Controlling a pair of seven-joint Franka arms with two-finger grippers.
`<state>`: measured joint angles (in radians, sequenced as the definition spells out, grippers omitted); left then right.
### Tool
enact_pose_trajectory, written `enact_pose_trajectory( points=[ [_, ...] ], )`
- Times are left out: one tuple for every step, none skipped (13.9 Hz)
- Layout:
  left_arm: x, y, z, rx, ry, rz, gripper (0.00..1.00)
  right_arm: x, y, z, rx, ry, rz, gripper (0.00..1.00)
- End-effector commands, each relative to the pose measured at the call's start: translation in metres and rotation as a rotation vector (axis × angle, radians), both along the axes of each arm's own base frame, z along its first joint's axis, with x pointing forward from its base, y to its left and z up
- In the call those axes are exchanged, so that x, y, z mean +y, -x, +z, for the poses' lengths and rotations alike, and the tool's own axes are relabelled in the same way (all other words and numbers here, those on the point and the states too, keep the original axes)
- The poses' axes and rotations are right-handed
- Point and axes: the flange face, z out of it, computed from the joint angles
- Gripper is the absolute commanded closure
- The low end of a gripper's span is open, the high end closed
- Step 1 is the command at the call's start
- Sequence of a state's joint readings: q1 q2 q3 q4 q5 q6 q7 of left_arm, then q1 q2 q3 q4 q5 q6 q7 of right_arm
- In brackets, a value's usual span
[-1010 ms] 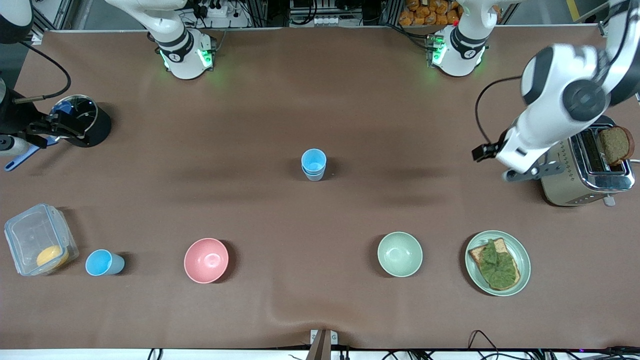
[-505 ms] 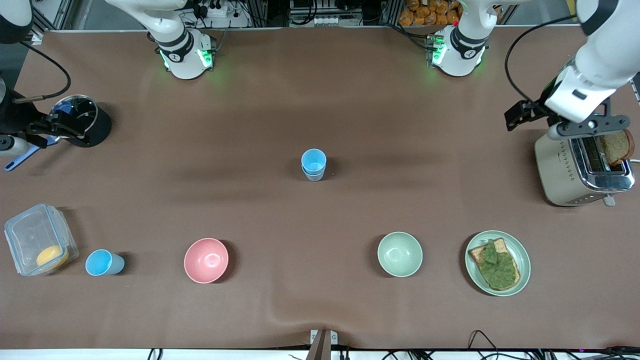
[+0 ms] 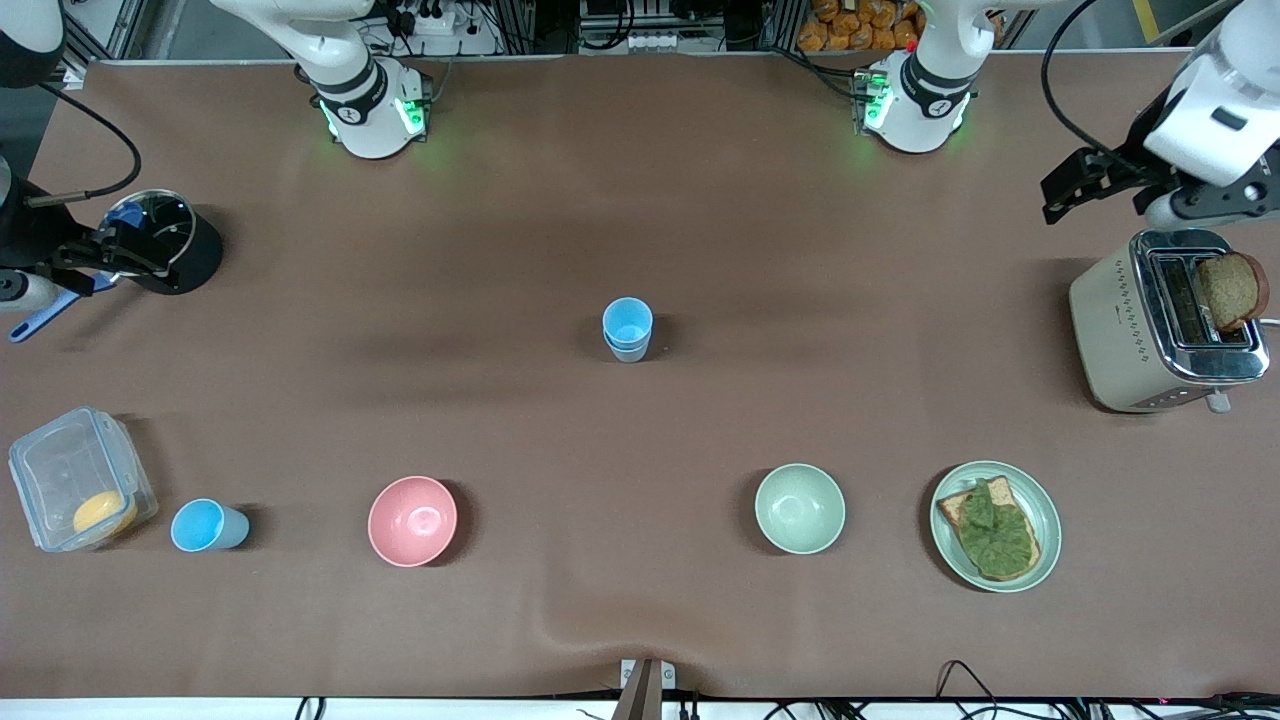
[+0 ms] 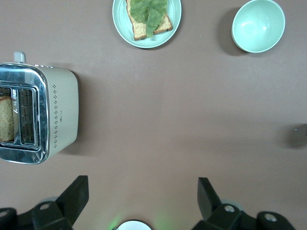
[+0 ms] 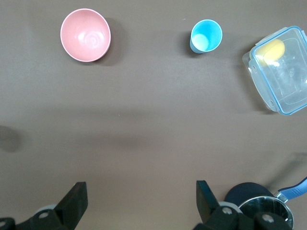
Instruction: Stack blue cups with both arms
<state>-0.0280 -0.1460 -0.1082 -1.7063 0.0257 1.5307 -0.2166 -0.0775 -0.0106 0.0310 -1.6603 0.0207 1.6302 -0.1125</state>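
Two blue cups (image 3: pixel 627 329) stand nested upright at the middle of the table. A third, sky-blue cup (image 3: pixel 207 526) stands alone toward the right arm's end, nearer the front camera; it also shows in the right wrist view (image 5: pixel 206 36). My left gripper (image 3: pixel 1192 198) is up over the table beside the toaster, open and empty, as the left wrist view (image 4: pixel 142 192) shows. My right gripper (image 3: pixel 118 250) hangs beside the black pot, open and empty, as its wrist view (image 5: pixel 141 195) shows. Both are far from the cups.
A toaster (image 3: pixel 1165 320) with bread, a plate (image 3: pixel 1045 505) with toast and a green bowl (image 3: pixel 799 508) lie toward the left arm's end. A pink bowl (image 3: pixel 412 520), a clear container (image 3: pixel 60 470) and a black pot (image 3: pixel 195 250) lie toward the right arm's end.
My left arm has risen nearly straight up. The right arm and the cups have not moved.
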Motion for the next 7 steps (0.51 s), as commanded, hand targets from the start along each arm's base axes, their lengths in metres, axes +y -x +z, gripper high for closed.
enact_pose_trajectory(
  points=[
    [0.001, -0.012, 0.005, 0.008, 0.029, -0.012, 0.0, -0.004, 0.001, 0.002, 0.004, 0.005, 0.004, 0.0],
    [0.001, -0.013, 0.015, -0.012, 0.036, -0.008, 0.0, -0.004, 0.001, 0.002, 0.005, 0.005, 0.004, 0.0],
    [0.001, -0.013, 0.018, -0.017, 0.037, -0.004, 0.0, -0.004, 0.001, 0.002, 0.007, 0.003, 0.004, 0.0],
    [0.003, -0.013, 0.018, -0.019, 0.037, 0.002, 0.0, -0.004, 0.001, 0.002, 0.007, 0.003, 0.004, 0.0],
    [0.002, -0.012, 0.021, -0.024, 0.033, 0.004, 0.0, -0.004, 0.001, 0.002, 0.007, 0.003, 0.004, 0.0],
    [0.003, -0.013, 0.018, -0.021, 0.025, 0.012, 0.0, -0.004, 0.001, 0.002, 0.007, 0.003, 0.004, 0.0],
    [0.002, -0.015, 0.019, -0.021, 0.032, 0.009, 0.0, -0.004, 0.001, 0.002, 0.007, 0.003, 0.004, 0.0]
  ],
)
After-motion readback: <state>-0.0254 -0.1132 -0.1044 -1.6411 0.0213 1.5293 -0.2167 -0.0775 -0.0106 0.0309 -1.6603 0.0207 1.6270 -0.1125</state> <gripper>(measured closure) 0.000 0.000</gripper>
